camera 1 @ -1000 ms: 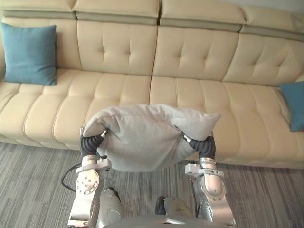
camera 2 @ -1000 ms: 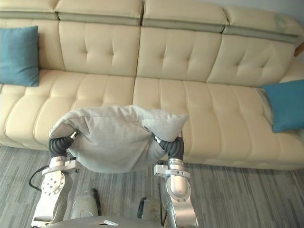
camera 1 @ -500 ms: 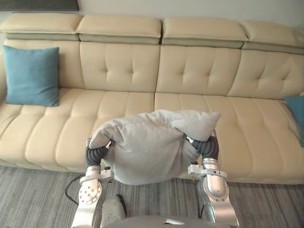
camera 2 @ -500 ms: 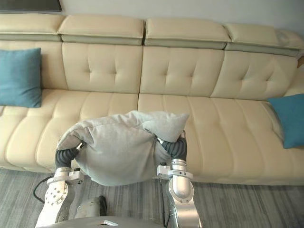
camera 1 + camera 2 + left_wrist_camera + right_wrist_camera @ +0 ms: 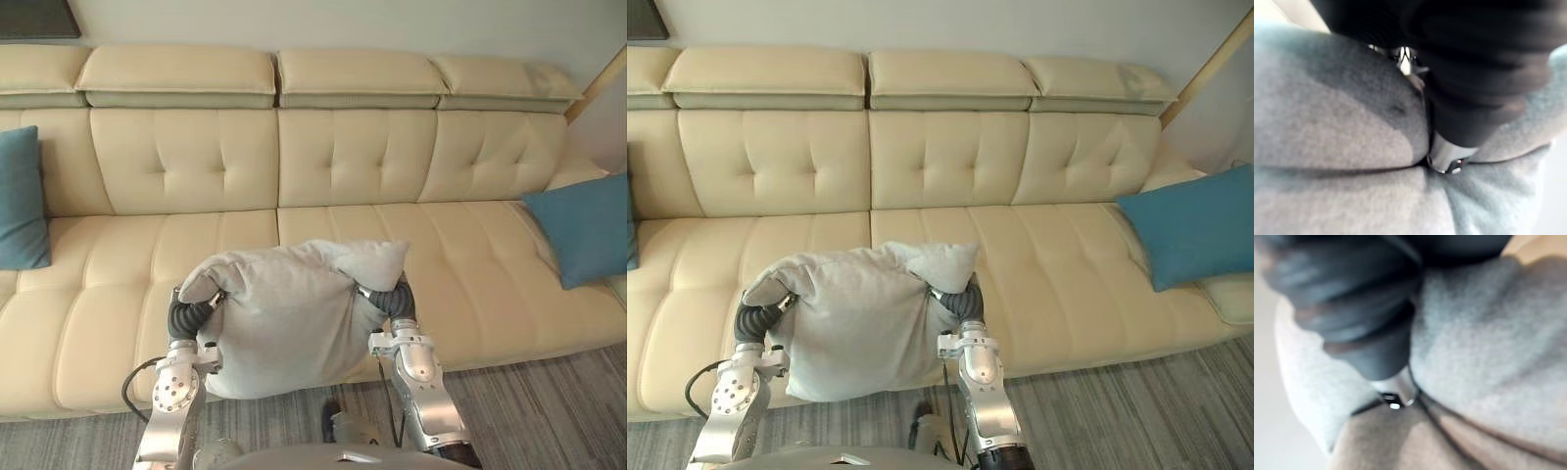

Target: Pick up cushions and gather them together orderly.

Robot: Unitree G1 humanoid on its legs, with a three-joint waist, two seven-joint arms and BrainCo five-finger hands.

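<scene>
The grey cushion (image 5: 294, 318) hangs between my two hands, clear of the floor, in front of the cream sofa (image 5: 333, 162) and across the front edge of its seat. My left robot hand (image 5: 188, 315) presses into the cushion's left side and my right robot hand (image 5: 394, 299) into its right side, and the fabric bulges over both. Each is sunk into the folds, closed on the fabric. The left blue cushion (image 5: 20, 196) leans at the sofa's left end and the right blue cushion (image 5: 1190, 227) at its right end, both well apart from what I hold.
</scene>
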